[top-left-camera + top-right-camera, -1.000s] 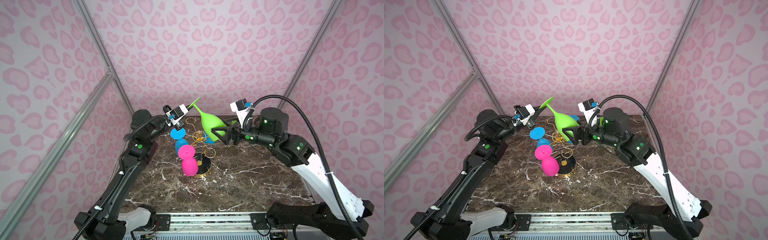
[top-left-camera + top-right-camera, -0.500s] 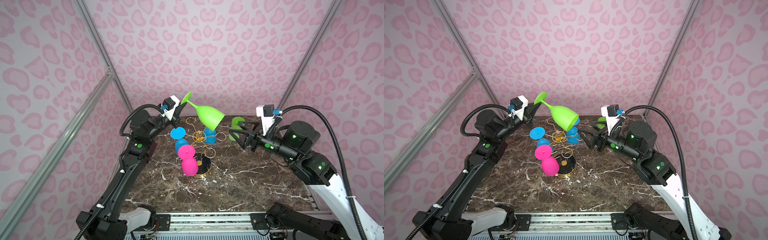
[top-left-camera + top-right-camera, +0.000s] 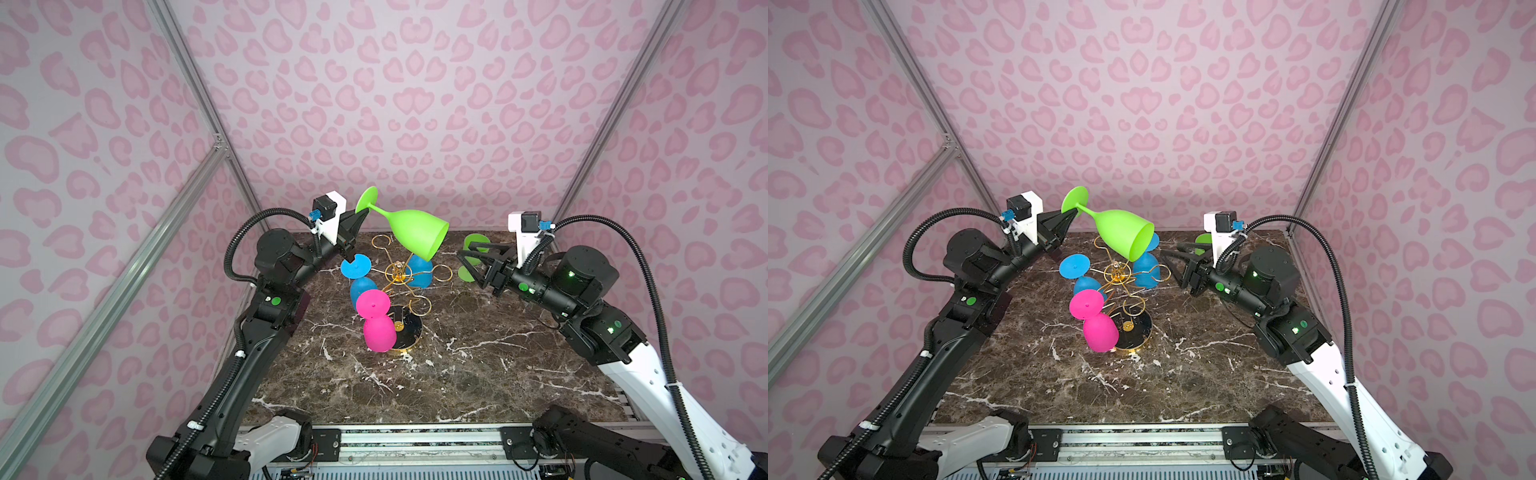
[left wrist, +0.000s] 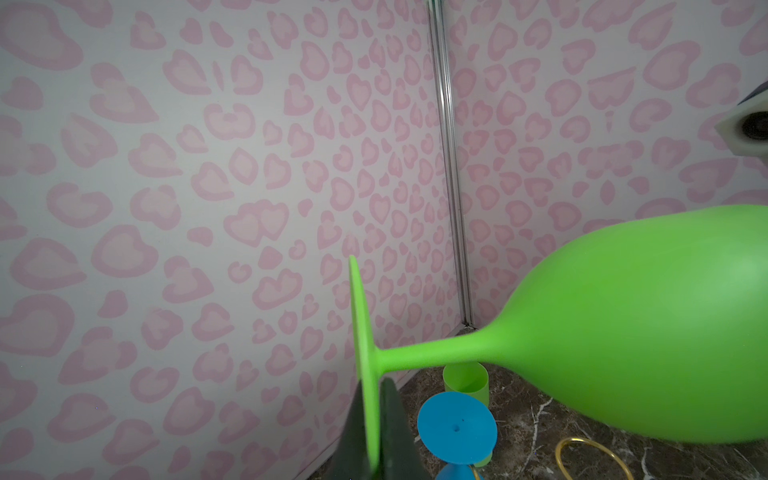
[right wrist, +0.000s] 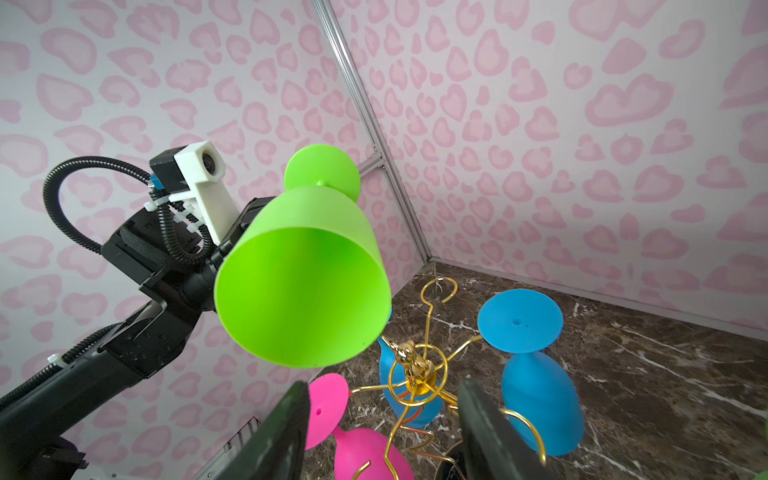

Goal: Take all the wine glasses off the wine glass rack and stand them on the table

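Note:
The green wine glass [image 3: 417, 233] [image 3: 1121, 232] hangs in the air above the wine glass rack, lying nearly level, bowl over the rack's top. My left gripper [image 3: 360, 214] [image 3: 1069, 216] [image 4: 372, 436] is shut on the rim of its round foot [image 4: 360, 340]. The wine glass rack [image 3: 398, 272] [image 3: 1119, 272] [image 5: 415, 374] is gold wire on a round black base [image 3: 411, 332]. My right gripper [image 3: 467, 259] [image 3: 1173, 264] [image 5: 382, 386] stands open to the right of the rack, pointing at it, nothing between its fingers.
A pink glass [image 3: 376, 328] [image 5: 365, 453] and two blue glasses [image 3: 361, 286] [image 3: 419, 272] hang upside down on the rack. Another green glass [image 3: 475, 243] [image 4: 464, 382] sits on the marble table [image 3: 457, 382] at the back right, partly behind my right gripper. Pink patterned walls close three sides.
My right gripper came away from the green glass's bowl, pulled back to the right and narrowed its jaws. My left gripper carried the glass leftward, tipping it flatter.

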### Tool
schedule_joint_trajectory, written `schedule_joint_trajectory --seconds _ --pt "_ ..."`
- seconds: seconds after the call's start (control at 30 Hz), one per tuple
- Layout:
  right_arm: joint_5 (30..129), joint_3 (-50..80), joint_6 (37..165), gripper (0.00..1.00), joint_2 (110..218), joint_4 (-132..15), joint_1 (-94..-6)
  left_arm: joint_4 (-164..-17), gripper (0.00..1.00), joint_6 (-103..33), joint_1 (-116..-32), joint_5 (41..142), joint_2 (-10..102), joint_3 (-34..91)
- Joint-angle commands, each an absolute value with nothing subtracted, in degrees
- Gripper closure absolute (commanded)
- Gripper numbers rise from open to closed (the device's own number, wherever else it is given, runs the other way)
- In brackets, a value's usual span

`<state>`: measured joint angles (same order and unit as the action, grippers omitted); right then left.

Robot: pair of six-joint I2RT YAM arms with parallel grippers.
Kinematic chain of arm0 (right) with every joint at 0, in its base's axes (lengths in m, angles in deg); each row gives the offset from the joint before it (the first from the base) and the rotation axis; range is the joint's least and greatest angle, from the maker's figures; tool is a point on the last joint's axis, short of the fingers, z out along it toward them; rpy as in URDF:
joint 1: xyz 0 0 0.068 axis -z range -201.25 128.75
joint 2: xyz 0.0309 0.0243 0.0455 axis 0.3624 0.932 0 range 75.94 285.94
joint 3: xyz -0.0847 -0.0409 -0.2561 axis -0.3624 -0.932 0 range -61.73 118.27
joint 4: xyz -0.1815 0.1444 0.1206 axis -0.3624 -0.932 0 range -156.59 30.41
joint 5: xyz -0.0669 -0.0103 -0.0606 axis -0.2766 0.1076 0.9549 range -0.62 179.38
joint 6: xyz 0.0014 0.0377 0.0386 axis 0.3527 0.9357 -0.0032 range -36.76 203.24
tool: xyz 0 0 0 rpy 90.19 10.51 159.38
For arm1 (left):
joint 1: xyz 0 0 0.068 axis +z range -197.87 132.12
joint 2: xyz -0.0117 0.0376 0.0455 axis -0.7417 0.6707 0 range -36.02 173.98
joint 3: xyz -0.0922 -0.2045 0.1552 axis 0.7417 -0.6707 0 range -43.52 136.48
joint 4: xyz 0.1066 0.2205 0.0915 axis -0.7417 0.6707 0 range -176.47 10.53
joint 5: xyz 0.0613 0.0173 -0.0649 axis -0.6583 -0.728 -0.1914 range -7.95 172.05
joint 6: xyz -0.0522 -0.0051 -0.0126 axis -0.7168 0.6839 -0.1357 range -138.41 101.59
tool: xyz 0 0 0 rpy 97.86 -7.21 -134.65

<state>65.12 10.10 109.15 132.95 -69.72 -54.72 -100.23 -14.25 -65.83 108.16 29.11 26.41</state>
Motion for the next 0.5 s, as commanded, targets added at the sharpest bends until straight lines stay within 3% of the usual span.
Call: schedule_joint_trajectory --seconds 0.0,0.47 --pt "63.97 9.95 111.29 0.42 134.23 -64.17 -54.74 -103.65 0.97 -16.14 -65.80 107.70 28.45 25.93" --pt "61.41 12.01 116.44 0.47 142.92 -55.43 -54.74 -103.17 0.97 -16.13 -65.85 108.31 27.62 25.23"
